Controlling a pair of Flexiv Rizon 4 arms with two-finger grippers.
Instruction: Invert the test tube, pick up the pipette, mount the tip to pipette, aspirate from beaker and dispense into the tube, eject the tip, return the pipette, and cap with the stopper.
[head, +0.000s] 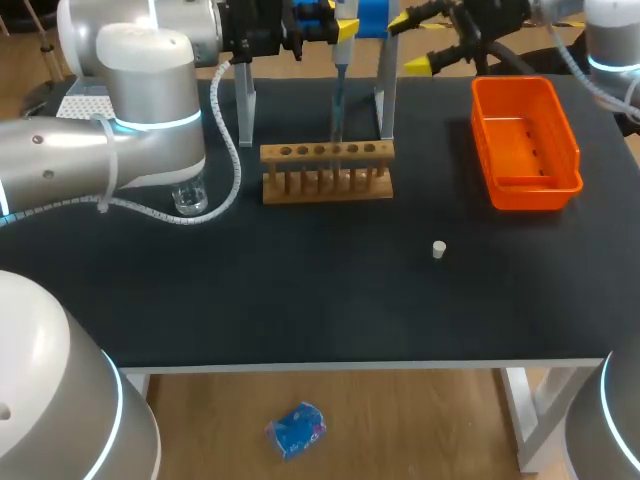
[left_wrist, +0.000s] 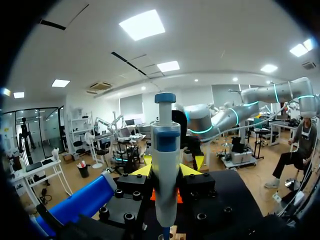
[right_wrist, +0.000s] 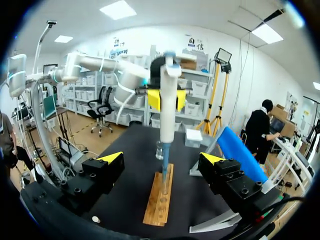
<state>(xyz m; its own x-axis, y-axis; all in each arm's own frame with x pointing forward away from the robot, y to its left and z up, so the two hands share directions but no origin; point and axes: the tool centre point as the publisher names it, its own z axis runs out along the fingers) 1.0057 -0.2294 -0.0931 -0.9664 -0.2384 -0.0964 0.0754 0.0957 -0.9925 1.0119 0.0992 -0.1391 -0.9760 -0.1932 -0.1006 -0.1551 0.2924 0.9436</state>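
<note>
My left gripper (head: 338, 30) is shut on the white and blue pipette (head: 340, 75), held upright at the back of the table. In the left wrist view the pipette (left_wrist: 165, 160) stands between the yellow fingertips (left_wrist: 142, 170). Its thin lower end (right_wrist: 164, 176) hangs right over a hole of the wooden tube rack (head: 327, 172), where a clear tube seems to stand. My right gripper (head: 412, 42) is open and empty, to the right of the pipette; its own view shows the pipette (right_wrist: 167, 100) ahead of its fingertips (right_wrist: 111, 157). The beaker (head: 190, 195) stands left of the rack. The white stopper (head: 438, 249) lies on the mat.
An orange tray (head: 525, 185) sits at the back right. Two grey posts of the pipette stand (head: 385, 100) rise behind the rack, with a blue holder (right_wrist: 235, 149) on top. A white tip box (head: 85, 100) is partly hidden behind my left arm.
</note>
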